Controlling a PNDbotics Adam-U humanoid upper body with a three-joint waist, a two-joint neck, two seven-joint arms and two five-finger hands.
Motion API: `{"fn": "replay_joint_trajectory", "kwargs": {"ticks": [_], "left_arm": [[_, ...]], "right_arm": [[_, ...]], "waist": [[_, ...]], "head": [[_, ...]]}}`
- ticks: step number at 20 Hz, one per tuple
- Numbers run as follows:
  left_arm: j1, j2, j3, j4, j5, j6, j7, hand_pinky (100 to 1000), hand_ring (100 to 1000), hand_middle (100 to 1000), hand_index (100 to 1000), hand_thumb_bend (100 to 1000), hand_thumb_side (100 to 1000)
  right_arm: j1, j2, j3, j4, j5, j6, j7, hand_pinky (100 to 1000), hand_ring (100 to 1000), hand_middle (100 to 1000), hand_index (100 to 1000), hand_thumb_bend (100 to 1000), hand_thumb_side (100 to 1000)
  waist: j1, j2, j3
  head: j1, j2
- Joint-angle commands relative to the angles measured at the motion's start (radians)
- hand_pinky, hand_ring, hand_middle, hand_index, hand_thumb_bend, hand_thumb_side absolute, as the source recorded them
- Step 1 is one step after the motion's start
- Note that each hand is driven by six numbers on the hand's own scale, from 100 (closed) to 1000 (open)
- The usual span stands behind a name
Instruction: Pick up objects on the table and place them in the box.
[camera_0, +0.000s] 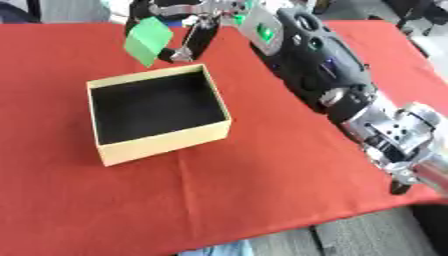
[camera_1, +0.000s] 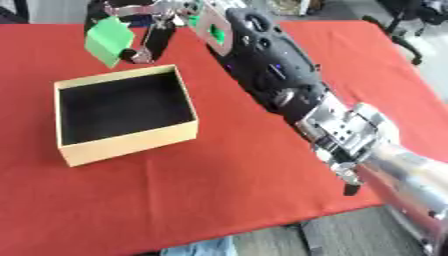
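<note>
Red cloth is covering the surface; the right hand is pinching a green block just beyond the empty box, nothing placed yet.

Your right hand runs off the top edge; its fingers hide part of the green block.

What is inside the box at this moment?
Nothing shows inside the box, only its black lining. The right hand holds a green block above the box's far edge. The near wall hides a floor strip.
</note>
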Motion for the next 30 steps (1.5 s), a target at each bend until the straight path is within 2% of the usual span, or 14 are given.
{"fn": "replay_joint_trajectory", "kwargs": {"ticks": [1, 8, 11, 14, 18, 22, 26, 28, 30], "left_arm": [[-0.004, 0.004, 0.003, 0.003, -0.012, 0.006, -0.001, 601, 371, 391, 599, 100, 450], [-0.004, -0.002, 0.001, 0.031, -0.030, 0.007, -0.002, 602, 371, 392, 601, 100, 449], [-0.002, -0.006, 0.000, 0.040, -0.037, 0.007, -0.001, 603, 371, 392, 603, 100, 457], [0.000, -0.009, -0.002, 0.048, -0.040, 0.008, 0.000, 602, 370, 391, 603, 100, 465], [0.002, -0.022, -0.010, 0.075, -0.042, 0.011, 0.000, 601, 368, 390, 602, 100, 479], [0.003, -0.040, -0.031, 0.113, -0.043, 0.009, -0.001, 600, 367, 388, 600, 100, 497], [-0.001, -0.047, -0.048, 0.141, -0.050, -0.001, -0.006, 600, 367, 388, 600, 100, 497], [-0.003, -0.048, -0.052, 0.146, -0.053, -0.005, -0.007, 600, 366, 388, 600, 100, 496], [-0.005, -0.047, -0.053, 0.148, -0.055, -0.008, -0.007, 601, 366, 388, 601, 100, 495]], "right_arm": [[-0.002, 0.011, 0.001, -0.021, -0.031, -0.012, 0.065, 786, 783, 616, 848, 100, 100], [0.034, 0.051, 0.004, -0.007, -0.051, 0.004, 0.092, 781, 781, 642, 868, 100, 100], [0.043, 0.059, 0.001, -0.003, -0.054, 0.009, 0.089, 780, 783, 682, 927, 100, 100], [0.047, 0.065, -0.002, 0.004, -0.053, 0.013, 0.083, 778, 783, 699, 945, 100, 100], [0.062, 0.084, -0.009, 0.033, -0.039, 0.020, 0.065, 775, 779, 698, 945, 100, 101], [0.076, 0.101, -0.018, 0.084, -0.009, 0.023, 0.052, 773, 778, 704, 949, 100, 160], [0.080, 0.110, -0.024, 0.116, 0.023, 0.015, 0.038, 776, 782, 722, 960, 100, 153], [0.081, 0.111, -0.026, 0.122, 0.037, 0.009, 0.031, 781, 793, 776, 1000, 100, 213], [0.081, 0.112, -0.027, 0.124, 0.048, 0.003, 0.026, 792, 812, 846, 1000, 100, 323]], "waist": [[0.004, -0.014, -0.003], [-0.002, -0.010, -0.012], [-0.003, -0.010, -0.015], [-0.002, -0.010, -0.016], [-0.003, -0.007, -0.019], [-0.006, -0.002, -0.022], [-0.008, 0.000, -0.024], [-0.008, 0.000, -0.023], [-0.008, 0.001, -0.023]], "head": [[-0.004, 0.005], [-0.003, 0.005], [-0.003, 0.005], [-0.004, 0.005], [-0.007, 0.005], [-0.005, 0.005], [-0.003, 0.005], [-0.004, 0.005], [-0.004, 0.005]]}}
